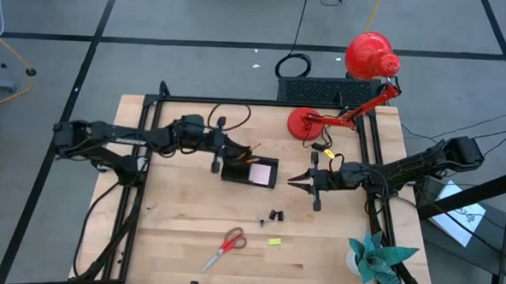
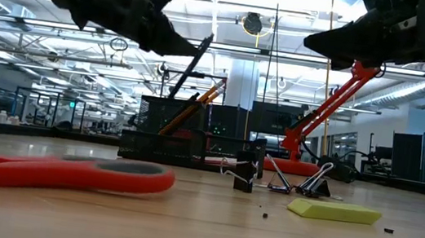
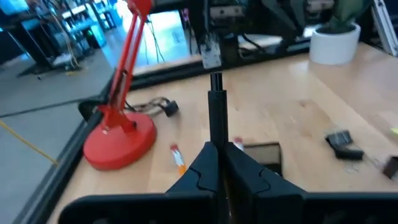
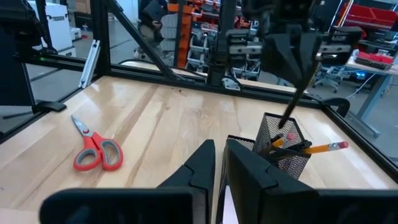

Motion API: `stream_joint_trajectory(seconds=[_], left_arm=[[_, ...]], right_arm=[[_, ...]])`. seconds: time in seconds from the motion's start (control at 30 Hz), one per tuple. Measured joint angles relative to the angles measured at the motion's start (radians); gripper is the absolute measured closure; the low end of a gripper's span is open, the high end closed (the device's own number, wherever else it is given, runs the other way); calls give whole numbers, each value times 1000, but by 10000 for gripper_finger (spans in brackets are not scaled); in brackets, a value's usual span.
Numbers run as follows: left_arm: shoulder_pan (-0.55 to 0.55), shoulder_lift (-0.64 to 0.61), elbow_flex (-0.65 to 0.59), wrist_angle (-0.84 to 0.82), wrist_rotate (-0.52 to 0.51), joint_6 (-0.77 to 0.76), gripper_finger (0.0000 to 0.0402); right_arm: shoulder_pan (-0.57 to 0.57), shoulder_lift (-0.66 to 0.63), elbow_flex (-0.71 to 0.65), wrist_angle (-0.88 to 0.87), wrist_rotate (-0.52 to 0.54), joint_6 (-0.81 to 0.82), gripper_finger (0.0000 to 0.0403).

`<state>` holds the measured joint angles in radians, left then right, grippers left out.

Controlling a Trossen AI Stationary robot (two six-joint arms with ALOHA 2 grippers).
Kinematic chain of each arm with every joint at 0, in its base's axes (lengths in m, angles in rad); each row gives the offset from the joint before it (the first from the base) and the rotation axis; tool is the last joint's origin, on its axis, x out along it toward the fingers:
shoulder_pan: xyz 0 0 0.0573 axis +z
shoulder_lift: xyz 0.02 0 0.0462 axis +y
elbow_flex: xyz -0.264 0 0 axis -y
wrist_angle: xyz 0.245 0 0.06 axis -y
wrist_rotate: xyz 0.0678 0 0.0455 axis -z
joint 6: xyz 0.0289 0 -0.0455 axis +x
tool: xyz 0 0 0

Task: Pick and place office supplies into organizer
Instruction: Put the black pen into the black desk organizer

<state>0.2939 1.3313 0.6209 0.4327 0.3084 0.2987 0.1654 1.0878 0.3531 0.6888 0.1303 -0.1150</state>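
Observation:
The black mesh organizer (image 1: 250, 170) stands mid-table with a pink sticky pad (image 1: 261, 173) in it and orange pencils (image 4: 311, 149) leaning in its cup (image 4: 283, 149). My left gripper (image 1: 218, 158) hangs just left of the cup, shut on a black pen (image 4: 295, 102). To the organizer's right my right gripper (image 1: 296, 181) is shut on nothing and points at it. Red-handled scissors (image 1: 225, 247), a yellow piece (image 1: 273, 241) and three black clips (image 1: 274, 216) lie flat on the near half of the table. My left gripper pinches the black pen near its upper end (image 3: 216, 144) between its two fingers. The fingers come from the table's left, slanting a little downward. The pen slants down from the fingers, and its lower end (image 4: 283, 124) is at the mouth of the cup.
A red desk lamp (image 1: 349, 86) stands on its base (image 1: 303, 122) at the far right. A teal paper plant (image 1: 376, 254) stands in the near right corner. A black frame (image 1: 238, 102) edges the table. Bare wood lies left of the scissors.

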Motion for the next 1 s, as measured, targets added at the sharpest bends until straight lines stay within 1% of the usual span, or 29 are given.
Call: stream_joint_trajectory(seconds=[0.17, 0.23, 0.33, 0.5, 0.67, 0.9, 1.0], left_arm=[[25, 65, 0, 11, 24, 6, 398], [32, 82, 1, 19, 35, 11, 394], [44, 105, 1, 6, 35, 13, 388], [60, 135, 1, 6, 35, 13, 398], [61, 170, 1, 6, 35, 13, 386], [61, 203, 1, 6, 34, -11, 397], [61, 203, 1, 12, 34, -47, 380]], right_arm=[[0, 0, 0, 3, 1, 16, 369], [0, 0, 0, 3, 1, 16, 369], [0, 0, 0, 3, 2, 17, 369], [0, 0, 0, 2, 3, 24, 369], [0, 0, 0, 2, 3, 25, 369], [0, 0, 0, 2, 1, 55, 369], [0, 0, 0, 2, 0, 55, 369]])
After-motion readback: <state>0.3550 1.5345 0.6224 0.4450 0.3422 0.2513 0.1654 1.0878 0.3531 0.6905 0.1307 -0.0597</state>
